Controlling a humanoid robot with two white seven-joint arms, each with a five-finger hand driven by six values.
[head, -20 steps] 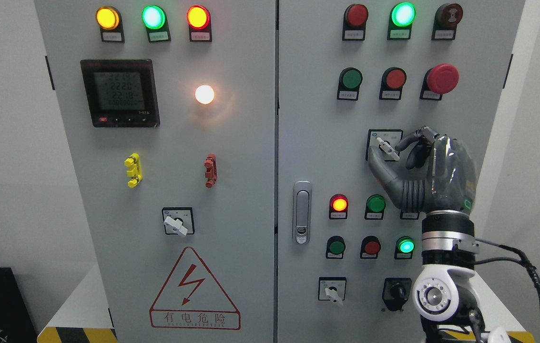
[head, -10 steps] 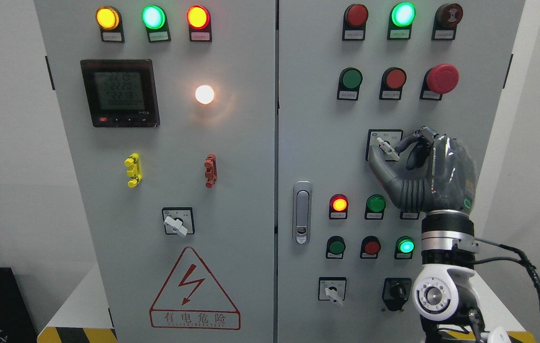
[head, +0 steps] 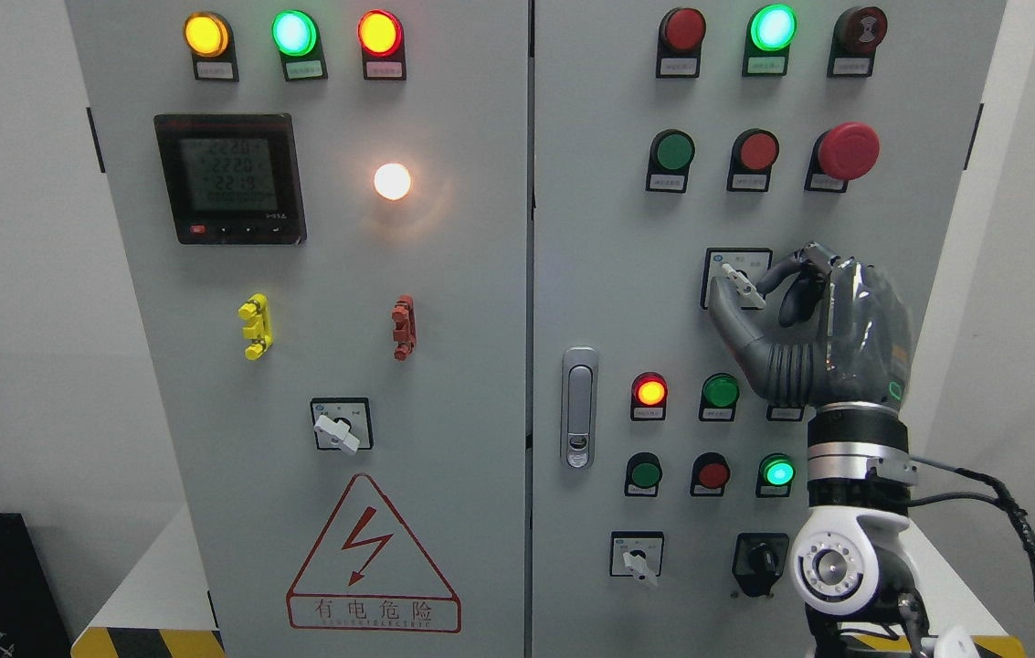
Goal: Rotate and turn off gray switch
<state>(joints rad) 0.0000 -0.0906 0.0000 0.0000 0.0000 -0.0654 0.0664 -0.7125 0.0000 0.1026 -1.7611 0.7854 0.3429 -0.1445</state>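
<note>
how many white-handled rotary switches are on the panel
3: one on the left door, one at the right door's bottom, one in the robot hand at. Others may hide behind the hand.

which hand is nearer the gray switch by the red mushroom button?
Right. The right hand is on the gray switch, thumb below and fingers to its right, pinching its handle. The left hand is not in view.
</note>
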